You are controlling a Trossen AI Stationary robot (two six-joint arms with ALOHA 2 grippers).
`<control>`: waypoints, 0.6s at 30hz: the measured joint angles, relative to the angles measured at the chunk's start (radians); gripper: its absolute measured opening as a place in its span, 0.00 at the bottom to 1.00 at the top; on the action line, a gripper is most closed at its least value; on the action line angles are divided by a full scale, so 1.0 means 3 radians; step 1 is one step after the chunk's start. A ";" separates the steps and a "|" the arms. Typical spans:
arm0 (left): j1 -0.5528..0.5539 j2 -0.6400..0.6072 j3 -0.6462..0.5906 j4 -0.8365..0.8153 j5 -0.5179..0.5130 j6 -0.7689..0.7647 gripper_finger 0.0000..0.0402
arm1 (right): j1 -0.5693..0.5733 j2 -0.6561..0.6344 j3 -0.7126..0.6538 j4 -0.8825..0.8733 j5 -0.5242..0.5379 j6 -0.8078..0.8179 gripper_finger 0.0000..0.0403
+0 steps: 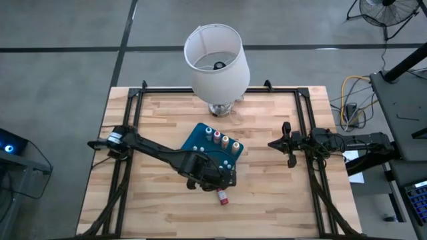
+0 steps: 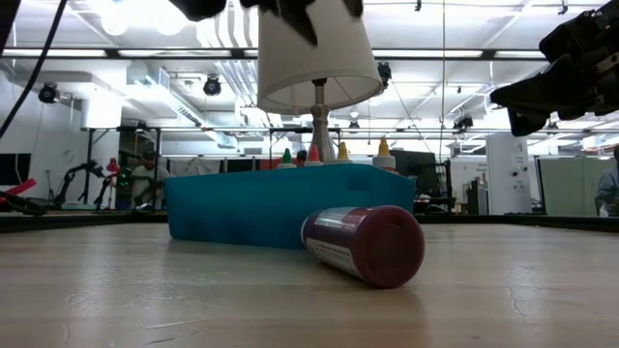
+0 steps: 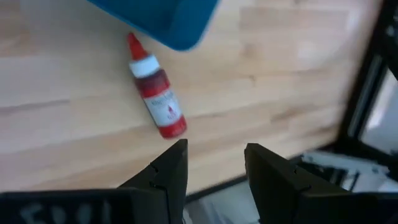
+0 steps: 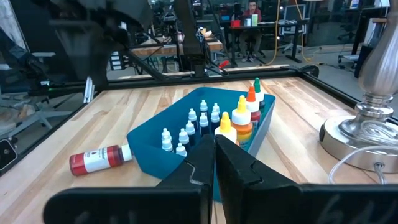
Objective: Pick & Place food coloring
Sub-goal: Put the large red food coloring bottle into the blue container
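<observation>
On the near half of the wooden table (image 1: 167, 213), at about six o'clock from the table's centre, a red food coloring bottle (image 1: 222, 197) is seen lying on its side, its cap end pointing toward the tray; the body faces the table-level camera. It is touching nothing and is held by nothing.

Just beside it, at about ten o'clock from the bottle, the left gripper (image 3: 214, 171) is positioned above the table. Its fingers are parted with nothing between them, and the bottle lies just beyond their tips, apart from them. The gripper appears placed for a grasp not yet made.

Farther back, near the table's centre, the teal tray (image 1: 200, 137) is set at an angle. Along its edge at about two o'clock, a row of upright bottles (image 1: 221, 139) is stood, red, orange and yellow among them; small white-capped bottles (image 4: 186, 127) are seen inside. The red bottle's likely destination is judged to be this tray.

At three o'clock, well apart from the tray, the right gripper (image 1: 287, 143) is parked with fingers closed together, holding nothing, presumably waiting.

At twelve o'clock, at the far edge, a table lamp (image 1: 216, 59) with a white shade is stood.
</observation>
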 joint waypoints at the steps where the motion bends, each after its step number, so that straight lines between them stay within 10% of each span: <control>1: 0.0012 0.0000 -0.0053 0.0026 -0.0001 -0.0032 0.33 | 0.0001 0.0000 0.0000 0.0000 0.0000 0.0000 0.02; 18: 0.0074 0.0000 -0.0798 0.0692 0.0001 -0.0705 0.33 | 0.0000 -0.0001 0.0000 0.0001 0.0000 0.0000 0.02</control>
